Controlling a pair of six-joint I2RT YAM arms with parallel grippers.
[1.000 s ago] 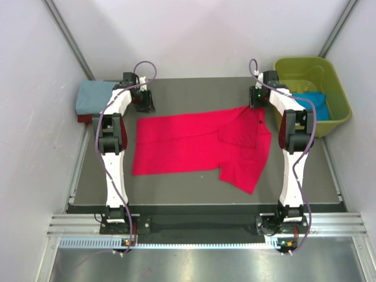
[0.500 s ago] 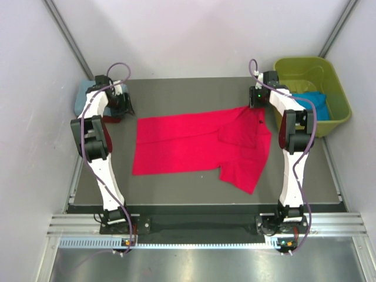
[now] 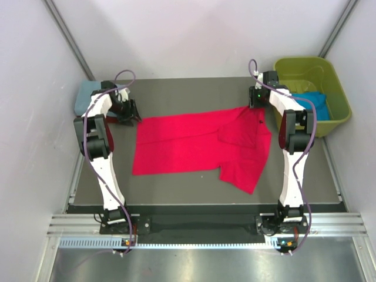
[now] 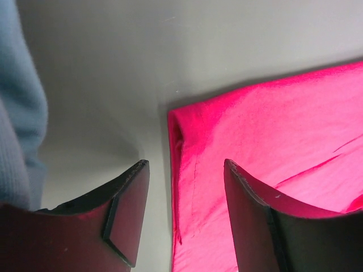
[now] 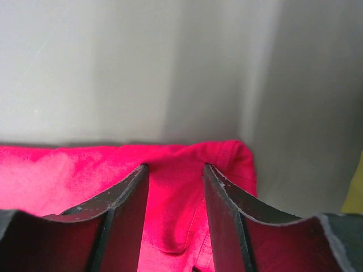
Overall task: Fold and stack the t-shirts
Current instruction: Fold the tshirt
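**Bright red tee** (image 3: 194,144)
- Lies centre frame in the overhead view, spread sideways across the dark grey table (image 3: 194,188).
- The left part is a flat, smooth rectangle. The right part carries an overlapped layer with a skewed flap pointing lower right.
- Thin matte knit with a stitched hem and soft creases. No tidy fold is made yet.

**Left gripper** (image 3: 126,111)
- Sits at the tee's upper-left corner.
- The wrist view shows the jaws apart and holding nothing. Bare table shows beside one finger, and the rolled red corner lies between them.

**Right gripper** (image 3: 256,103)
- Sits at the tee's upper-right corner, which rises to meet it.
- The jaws stand partly apart with a bunched red hem filling the gap. I cannot tell whether they are pinching it or only straddling it.

**Other tees**
- The dusty blue-grey tee (image 3: 88,97) is at upper left by the wall, a compact soft block. It appears already folded, the likely base of the stack.
- The bright blue tee (image 3: 314,101) is crumpled inside the olive-green tub (image 3: 329,67) at upper right. The tub is rigid glossy plastic with rounded corners.

**Progress (judgement)**
- Early to middle of the task: one tee put by, the red one laid out for its fold, and the blue one unhandled.
- Left to do: fold the red tee, stack it, then repeat with the blue one.
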